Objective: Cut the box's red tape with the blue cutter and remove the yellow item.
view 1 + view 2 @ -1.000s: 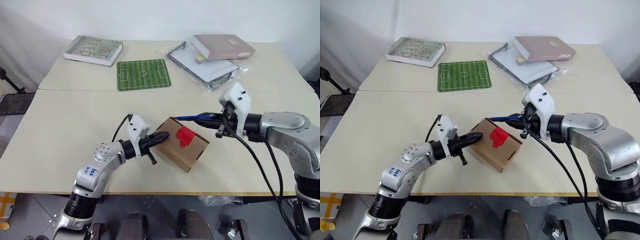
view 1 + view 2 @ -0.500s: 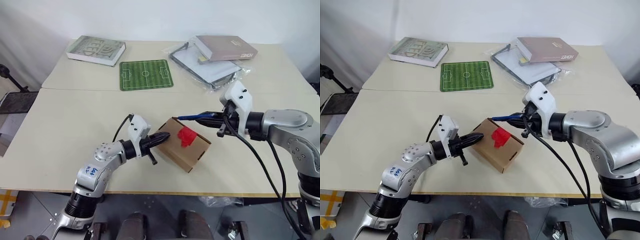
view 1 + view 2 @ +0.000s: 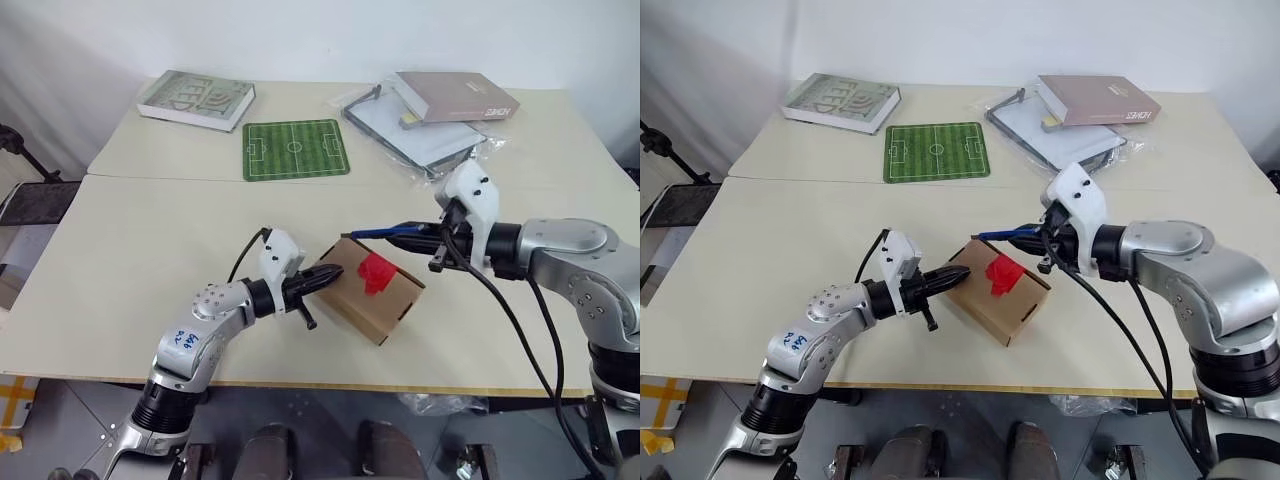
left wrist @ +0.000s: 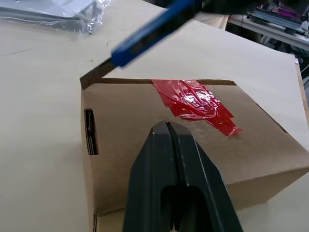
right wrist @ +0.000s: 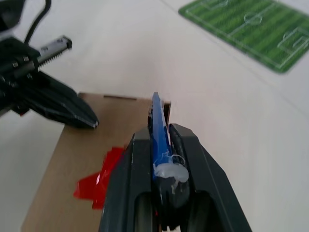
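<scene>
Your box [image 3: 375,297] sits on the table [image 3: 130,260] between both claws, red tape [image 3: 374,272] on top. Your left claw [image 3: 333,273], pressed together, touches its near side. Your right claw [image 3: 405,234] pinches the blue cutter [image 3: 385,233], whose tip reaches the box's far top edge.

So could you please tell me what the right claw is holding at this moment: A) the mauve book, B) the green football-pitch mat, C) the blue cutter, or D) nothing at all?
C: the right claw is shut on the blue cutter, whose tip reaches toward the far corner of the box near the red tape.
</scene>
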Action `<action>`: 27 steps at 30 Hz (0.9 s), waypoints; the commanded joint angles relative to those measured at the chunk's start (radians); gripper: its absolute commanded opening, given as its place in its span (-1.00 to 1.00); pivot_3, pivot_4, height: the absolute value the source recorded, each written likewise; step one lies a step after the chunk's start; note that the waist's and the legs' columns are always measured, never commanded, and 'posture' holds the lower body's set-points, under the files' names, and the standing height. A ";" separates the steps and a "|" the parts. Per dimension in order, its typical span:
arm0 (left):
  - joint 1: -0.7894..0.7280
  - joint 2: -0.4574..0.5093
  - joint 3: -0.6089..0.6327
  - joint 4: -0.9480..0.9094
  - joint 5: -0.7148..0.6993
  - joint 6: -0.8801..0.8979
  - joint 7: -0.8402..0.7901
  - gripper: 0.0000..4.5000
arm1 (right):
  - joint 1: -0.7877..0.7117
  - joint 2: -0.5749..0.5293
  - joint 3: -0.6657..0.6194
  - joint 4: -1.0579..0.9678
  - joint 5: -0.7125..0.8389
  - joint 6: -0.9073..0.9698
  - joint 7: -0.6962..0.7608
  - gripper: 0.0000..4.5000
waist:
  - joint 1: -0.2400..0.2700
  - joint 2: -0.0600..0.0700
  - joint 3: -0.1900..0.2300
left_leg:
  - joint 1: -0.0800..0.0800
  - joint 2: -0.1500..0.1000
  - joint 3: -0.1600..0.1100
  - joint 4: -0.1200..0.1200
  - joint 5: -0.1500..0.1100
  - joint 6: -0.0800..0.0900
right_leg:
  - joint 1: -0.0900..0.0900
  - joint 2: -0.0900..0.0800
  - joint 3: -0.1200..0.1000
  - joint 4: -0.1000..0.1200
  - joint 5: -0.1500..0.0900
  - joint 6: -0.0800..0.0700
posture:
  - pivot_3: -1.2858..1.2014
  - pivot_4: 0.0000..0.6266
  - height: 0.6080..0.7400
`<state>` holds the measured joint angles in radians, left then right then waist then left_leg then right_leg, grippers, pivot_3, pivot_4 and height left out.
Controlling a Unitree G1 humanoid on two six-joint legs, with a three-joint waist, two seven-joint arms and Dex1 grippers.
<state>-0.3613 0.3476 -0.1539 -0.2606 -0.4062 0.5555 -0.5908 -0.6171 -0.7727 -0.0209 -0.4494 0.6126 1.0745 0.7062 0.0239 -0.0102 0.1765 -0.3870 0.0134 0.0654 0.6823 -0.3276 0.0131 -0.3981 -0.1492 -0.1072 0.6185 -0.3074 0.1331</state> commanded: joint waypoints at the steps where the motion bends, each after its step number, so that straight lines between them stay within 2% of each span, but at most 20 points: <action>1: -0.005 -0.003 -0.002 -0.001 0.011 -0.002 -0.003 -0.99 | 0.011 -0.018 -0.015 -0.006 -0.009 -0.013 -0.004 -0.93 | 0.000 0.000 0.000 | 0.000 0.000 0.000 0.000 0.000 0.000 | 0.000 0.000 0.000 0.000 0.000 0.000 | 0.03 -0.52 1.00; 19: -0.004 0.003 0.002 -0.003 0.010 0.001 -0.009 -0.99 | 0.042 -0.069 -0.052 0.011 -0.012 -0.028 -0.008 -0.93 | 0.002 0.000 0.000 | 0.000 0.000 -0.001 0.000 0.000 0.000 | 0.002 0.000 -0.001 -0.002 0.000 0.000 | 0.03 -0.52 1.00; 27: -0.004 0.005 0.000 -0.004 0.016 -0.001 -0.011 -0.99 | -0.002 -0.047 -0.109 -0.053 0.056 0.042 -0.041 -0.93 | 0.001 0.000 0.000 | 0.000 0.000 -0.001 0.000 0.000 0.000 | 0.002 0.000 -0.001 -0.002 0.000 0.000 | 0.03 -0.52 1.00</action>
<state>-0.3615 0.3494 -0.1550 -0.2601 -0.3997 0.5556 -0.5988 -0.5942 -0.8144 -0.0852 -0.4528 0.6420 1.1024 0.6798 0.0254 -0.0103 0.1765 -0.3869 0.0139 0.0641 0.6823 -0.3275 0.0135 -0.3962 -0.1493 -0.1083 0.6167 -0.3071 0.1335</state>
